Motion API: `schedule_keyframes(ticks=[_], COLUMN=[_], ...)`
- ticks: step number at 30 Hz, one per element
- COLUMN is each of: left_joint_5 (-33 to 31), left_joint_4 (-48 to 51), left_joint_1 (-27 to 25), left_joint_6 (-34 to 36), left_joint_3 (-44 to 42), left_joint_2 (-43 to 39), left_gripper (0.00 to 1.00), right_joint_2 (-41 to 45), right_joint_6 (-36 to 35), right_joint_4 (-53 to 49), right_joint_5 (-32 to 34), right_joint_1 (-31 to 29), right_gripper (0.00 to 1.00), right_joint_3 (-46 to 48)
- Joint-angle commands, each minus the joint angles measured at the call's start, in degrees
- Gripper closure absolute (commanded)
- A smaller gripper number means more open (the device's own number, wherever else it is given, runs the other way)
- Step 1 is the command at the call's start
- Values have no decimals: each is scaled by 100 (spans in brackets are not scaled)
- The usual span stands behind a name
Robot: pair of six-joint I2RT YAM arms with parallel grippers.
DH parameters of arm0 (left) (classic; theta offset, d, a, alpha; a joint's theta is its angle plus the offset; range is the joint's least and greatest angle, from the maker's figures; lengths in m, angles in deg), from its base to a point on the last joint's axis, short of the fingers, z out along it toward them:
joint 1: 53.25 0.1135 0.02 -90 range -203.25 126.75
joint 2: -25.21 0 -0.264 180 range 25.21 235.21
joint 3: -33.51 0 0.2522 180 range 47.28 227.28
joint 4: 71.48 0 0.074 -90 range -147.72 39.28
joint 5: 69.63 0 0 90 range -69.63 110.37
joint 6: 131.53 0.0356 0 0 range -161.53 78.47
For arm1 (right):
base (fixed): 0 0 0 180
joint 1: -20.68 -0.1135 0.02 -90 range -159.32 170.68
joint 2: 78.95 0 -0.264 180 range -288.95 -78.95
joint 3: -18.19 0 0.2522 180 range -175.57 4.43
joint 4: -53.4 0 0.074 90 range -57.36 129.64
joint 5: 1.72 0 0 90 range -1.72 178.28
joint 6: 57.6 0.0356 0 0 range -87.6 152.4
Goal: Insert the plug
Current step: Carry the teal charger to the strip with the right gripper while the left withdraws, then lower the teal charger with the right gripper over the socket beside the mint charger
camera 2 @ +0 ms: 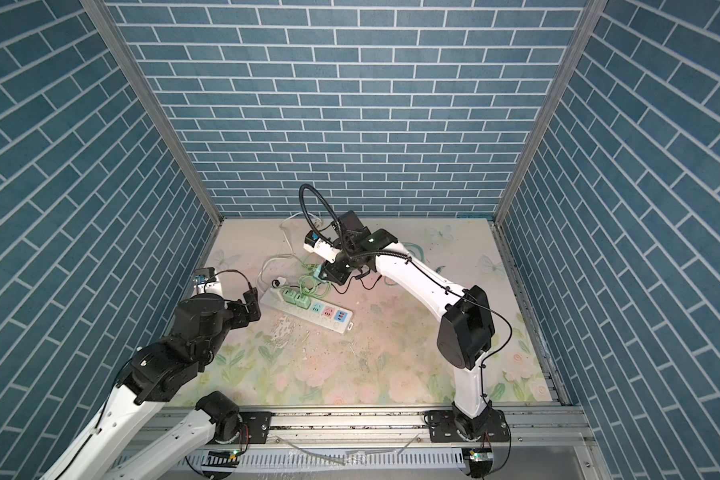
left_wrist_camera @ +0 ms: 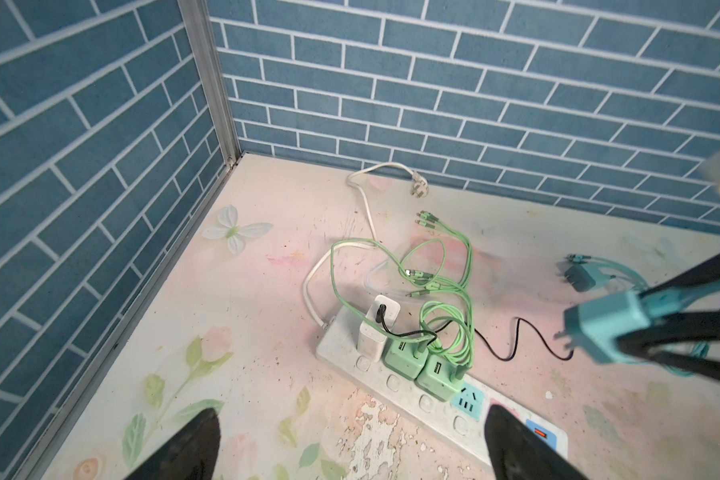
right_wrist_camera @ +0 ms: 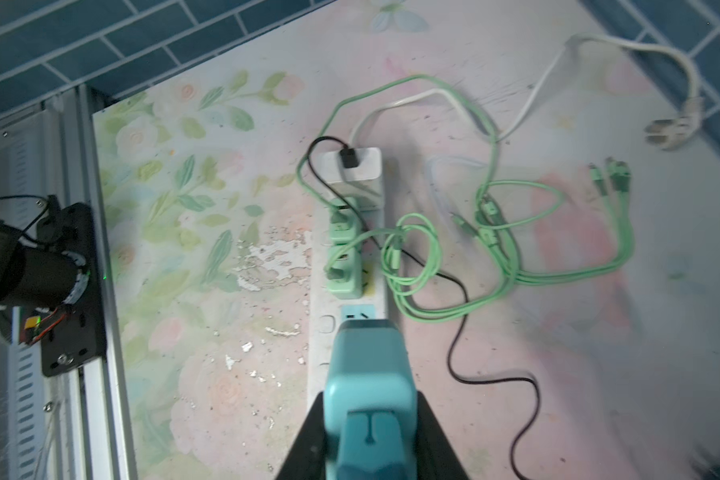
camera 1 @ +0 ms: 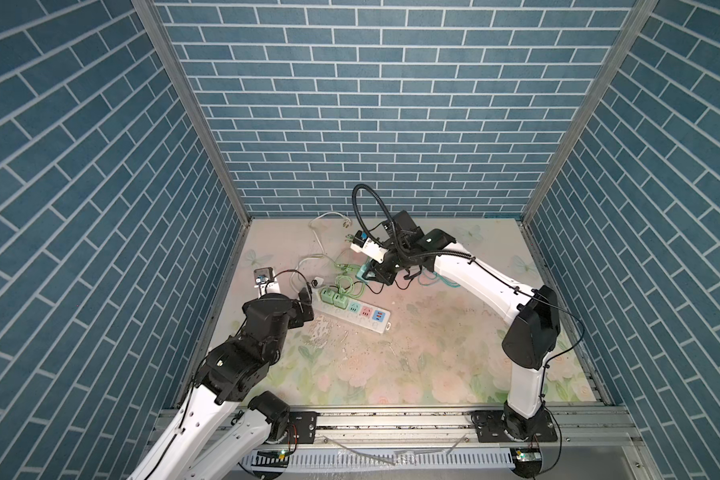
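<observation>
Chunky teal plastic plug (right_wrist_camera: pixel 371 374) hangs in the air near the long white multi-socket power strip (right_wrist_camera: pixel 321 328), not touching it, pinched tight by the right gripper (right_wrist_camera: pixel 371 419). Left gripper (left_wrist_camera: pixel 350 449) is spread wide and empty, just beside the strip's charger-filled end.

A robot lab cell: brick-print panels (camera 1: pixel 350 104) on aluminium framing (camera 1: pixel 194 112); floral-print tabletop (camera 1: pixel 433 332); arms (camera 1: pixel 528 332) bolted to a rail (camera 1: pixel 391 422).

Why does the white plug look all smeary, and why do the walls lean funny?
Right wrist view: the white plug and the green cables are smeared, and the teal charger in the fingers is soft, close to the lens. Left wrist view: the power strip is crisp, the charger blurry at the edge. In both top views: the wide lens splays the brick walls outward.
</observation>
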Motion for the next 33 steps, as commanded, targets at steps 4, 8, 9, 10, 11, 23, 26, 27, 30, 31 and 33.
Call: schedule_keyframes(ticks=[4, 8, 9, 10, 11, 23, 26, 27, 30, 31, 33], left_joint_5=[-252, -285, -290, -299, -350, -869, -892, -908, -929, -930, -903], left_joint_4=[584, 455, 466, 483, 533, 482, 512, 526, 530, 517, 480], left_joint_1=[36, 43, 43, 35, 43, 73, 86, 81, 80, 84, 81], left_joint_6=[-491, -454, -448, -430, -427, -306, -284, -280, -286, -283, -287], left_joint_3=[-12, -112, -90, -77, -34, 41, 77, 78, 52, 35, 12], left_joint_2=[-308, -335, -293, -253, -190, -224, -223, -224, -297, -327, -378], left_gripper=[0, 0, 0, 1, 1, 0, 0, 0, 0, 0, 0], right_joint_2=[-60, -357, -487, -649, -847, -1823, -1793, -1756, -1701, -1720, -1757], right_joint_6=[-60, 18, 40, 44, 46, 118, 144, 150, 149, 130, 127], right_joint_4=[-584, -872, -927, -1033, -1157, -1375, -1376, -1383, -1381, -1382, -1384], right_joint_5=[-314, 220, 425, 690, 980, 1381, 1267, 1268, 1309, 1316, 1484], right_joint_1=[-388, -703, -754, -820, -872, -864, -861, -862, -853, -841, -834], right_gripper=[100, 100, 100, 100, 100, 100, 100, 100, 100, 100, 100], right_joint_3=[338, 194, 94, -30, -193, -1489, -1547, -1534, -1500, -1500, -1530])
